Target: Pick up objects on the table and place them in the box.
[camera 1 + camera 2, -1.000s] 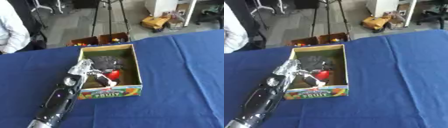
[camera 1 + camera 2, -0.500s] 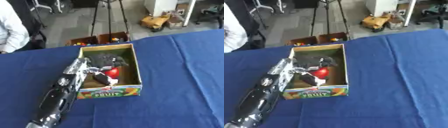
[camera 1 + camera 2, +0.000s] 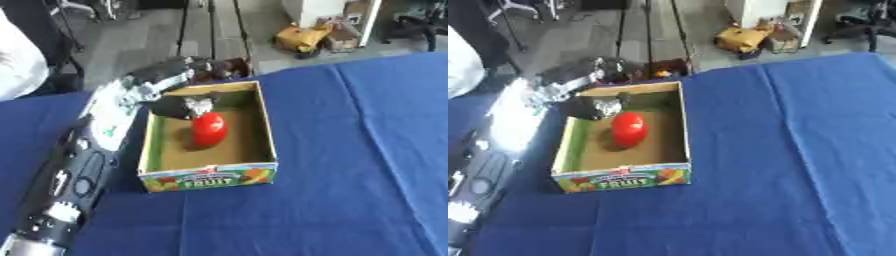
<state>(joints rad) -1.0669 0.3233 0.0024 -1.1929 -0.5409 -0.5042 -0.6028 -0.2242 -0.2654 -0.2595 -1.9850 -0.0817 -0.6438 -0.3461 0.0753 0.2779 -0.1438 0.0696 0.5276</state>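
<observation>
While our left hand (image 3: 182, 106) hangs over box's far left corner, we count one red object (image 3: 209, 129) lying inside one box (image 3: 210, 177), on blue counter (image 3: 367, 150). Fingers are wide open, red object just beside them; whether they touch it we cannot tell. Arm stretches along box's left side.

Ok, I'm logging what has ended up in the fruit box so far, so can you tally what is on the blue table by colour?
Red: 1, the rounded red fruit-like object inside the box.
Tan cardboard: 1, the open cardboard box with the printed fruit label.
Blue: 1, the blue tablecloth beneath it.
Black and silver: 1, the robot's left hand over the box.
Total: 4.
</observation>
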